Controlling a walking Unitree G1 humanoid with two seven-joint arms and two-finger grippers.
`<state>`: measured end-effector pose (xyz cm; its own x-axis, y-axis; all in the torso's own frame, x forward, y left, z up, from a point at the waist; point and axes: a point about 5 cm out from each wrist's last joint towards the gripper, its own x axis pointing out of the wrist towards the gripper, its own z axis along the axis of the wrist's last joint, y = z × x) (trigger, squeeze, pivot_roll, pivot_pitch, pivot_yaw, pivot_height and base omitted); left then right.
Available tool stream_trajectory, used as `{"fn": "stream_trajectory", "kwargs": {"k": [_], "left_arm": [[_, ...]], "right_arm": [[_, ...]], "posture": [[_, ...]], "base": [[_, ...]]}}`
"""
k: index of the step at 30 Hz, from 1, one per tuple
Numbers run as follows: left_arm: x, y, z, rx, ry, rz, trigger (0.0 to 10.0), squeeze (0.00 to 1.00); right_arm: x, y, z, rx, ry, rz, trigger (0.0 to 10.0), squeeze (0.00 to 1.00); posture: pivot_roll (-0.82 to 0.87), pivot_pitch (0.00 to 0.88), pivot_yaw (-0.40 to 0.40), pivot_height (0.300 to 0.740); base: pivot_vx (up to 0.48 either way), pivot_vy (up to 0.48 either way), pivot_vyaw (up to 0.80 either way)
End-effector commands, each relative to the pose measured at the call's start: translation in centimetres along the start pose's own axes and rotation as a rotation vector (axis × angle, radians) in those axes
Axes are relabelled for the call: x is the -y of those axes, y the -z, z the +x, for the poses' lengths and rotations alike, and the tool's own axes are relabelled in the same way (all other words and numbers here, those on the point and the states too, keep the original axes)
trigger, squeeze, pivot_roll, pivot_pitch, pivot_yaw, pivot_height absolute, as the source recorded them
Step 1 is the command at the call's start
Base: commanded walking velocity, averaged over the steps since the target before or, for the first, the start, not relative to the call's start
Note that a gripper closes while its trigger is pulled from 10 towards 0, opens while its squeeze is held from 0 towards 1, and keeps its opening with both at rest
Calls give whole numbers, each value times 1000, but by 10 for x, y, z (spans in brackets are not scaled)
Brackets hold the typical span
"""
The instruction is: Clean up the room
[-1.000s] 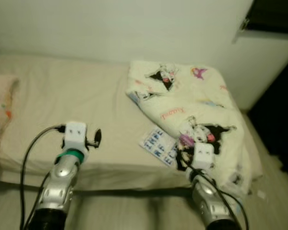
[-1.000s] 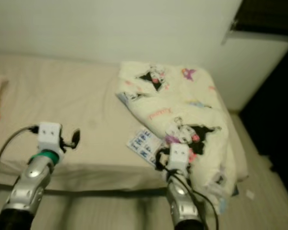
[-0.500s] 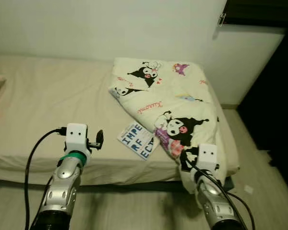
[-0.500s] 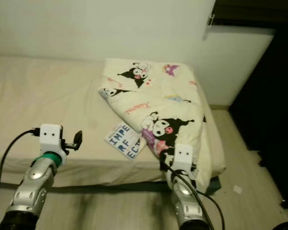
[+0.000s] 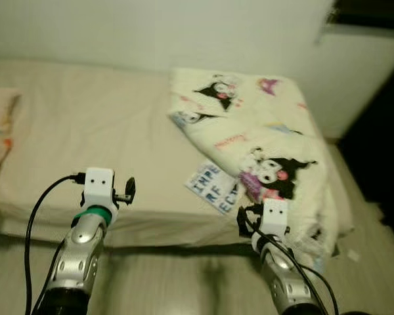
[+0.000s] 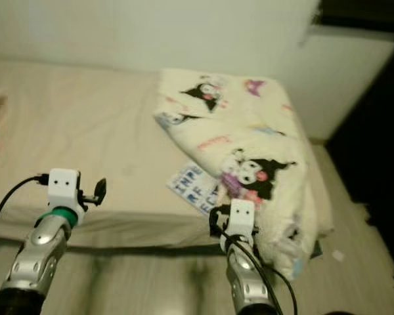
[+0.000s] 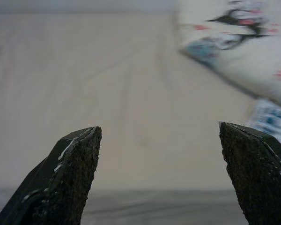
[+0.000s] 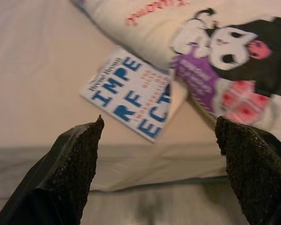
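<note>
Book (image 8: 131,97) on bed (image 5: 85,131) beside cartoon blanket (image 5: 262,138), both grippers' fingers spread, empty

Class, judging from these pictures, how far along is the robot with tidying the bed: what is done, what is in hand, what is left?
Done: nothing visibly; the blanket lies crumpled on the bed, and the book lies beside it near the edge.
In hand: nothing; the right gripper is open, aimed at the book, and the left gripper is open over bare sheet.
Left: picking up the book and probably straightening the blanket.
</note>
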<state>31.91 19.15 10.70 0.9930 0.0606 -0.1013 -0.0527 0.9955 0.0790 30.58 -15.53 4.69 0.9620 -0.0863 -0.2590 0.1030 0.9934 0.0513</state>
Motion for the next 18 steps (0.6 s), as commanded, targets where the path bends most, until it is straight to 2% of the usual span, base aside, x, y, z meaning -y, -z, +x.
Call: {"fn": "stream_trajectory", "kwargs": {"k": [1,9,18], "left_arm": [[8,4,-1,-12,28,2,10000,0],[11,1,-1,4,57,-7,10000,0],[10,-1,0,10,61,-11,10000,0]], "right_arm": [[7,6,-2,-24,28,0,10000,0],[9,5,-2,-20,40,12,10000,0],[8,3,0,-16,44,9,10000,0]], "posture": [[110,0,31,740],[111,0,33,740],[114,0,31,740]], "base": [[0,0,0],[0,0,0],[317,0,0]]}}
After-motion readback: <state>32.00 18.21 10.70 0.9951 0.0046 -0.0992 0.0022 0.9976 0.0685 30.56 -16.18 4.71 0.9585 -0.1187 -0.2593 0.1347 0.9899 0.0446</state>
